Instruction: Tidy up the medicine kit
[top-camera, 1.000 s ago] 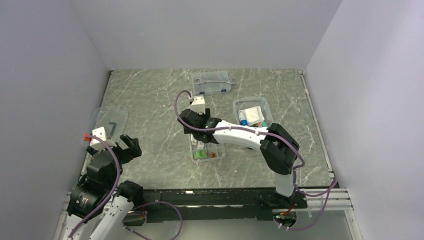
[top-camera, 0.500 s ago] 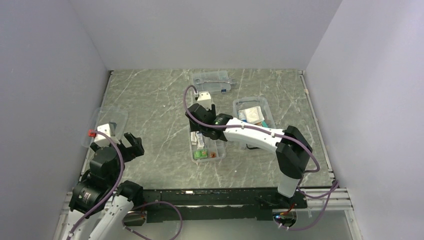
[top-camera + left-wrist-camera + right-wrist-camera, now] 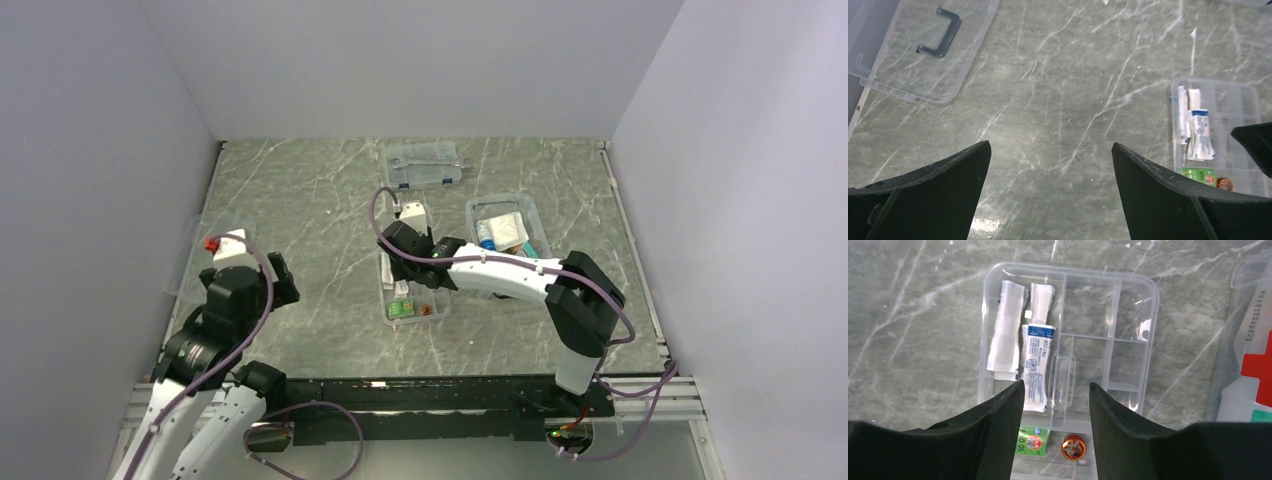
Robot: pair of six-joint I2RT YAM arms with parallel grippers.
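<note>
My right pincer point(image 3: 1055, 387) hangs part-open, empty, over the divided tray point(image 3: 1088, 310); I should drop straight onto the tray's centre tab point(image 3: 1062, 380); left pincer point(image 3: 1050, 146) wide open, empty.

**Both arms shifting**

I'm turning and lowering the left gripper point(image 3: 280, 283) over the left side of the table point(image 3: 320, 200). I'm drawing the right gripper point(image 3: 405, 262) back nearer over the divided tray point(image 3: 1135, 340), its elbow swinging right.

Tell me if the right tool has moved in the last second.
Yes. In the top view the right tool has shifted slightly rightward, from the divided tray's far left corner to more squarely over its far end.
</note>
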